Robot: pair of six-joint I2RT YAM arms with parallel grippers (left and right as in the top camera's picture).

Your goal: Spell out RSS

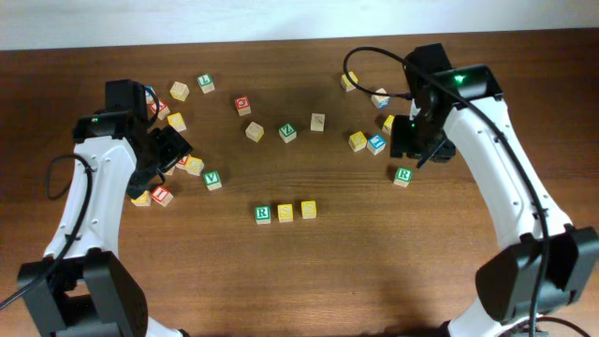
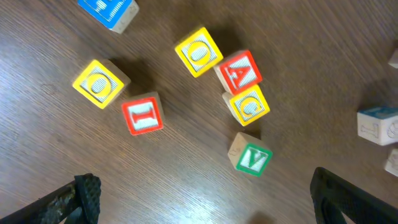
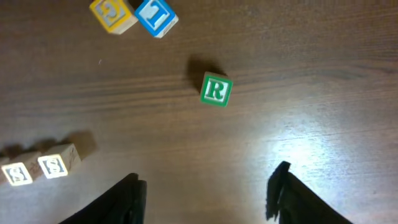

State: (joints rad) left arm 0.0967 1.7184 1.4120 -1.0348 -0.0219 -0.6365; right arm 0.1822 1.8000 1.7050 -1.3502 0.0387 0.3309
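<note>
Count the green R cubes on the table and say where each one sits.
2. The first R cube heads the row at centre front. The second R cube lies alone near the right arm. The arms may hide others.

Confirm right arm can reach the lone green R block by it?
Probably yes. The green R block stands alone on bare wood, nothing touching it, and the open right gripper hangs just short of it.

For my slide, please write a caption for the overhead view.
R cube, first S cube and second S cube stand in a row; other cubes lie scattered around.
</note>
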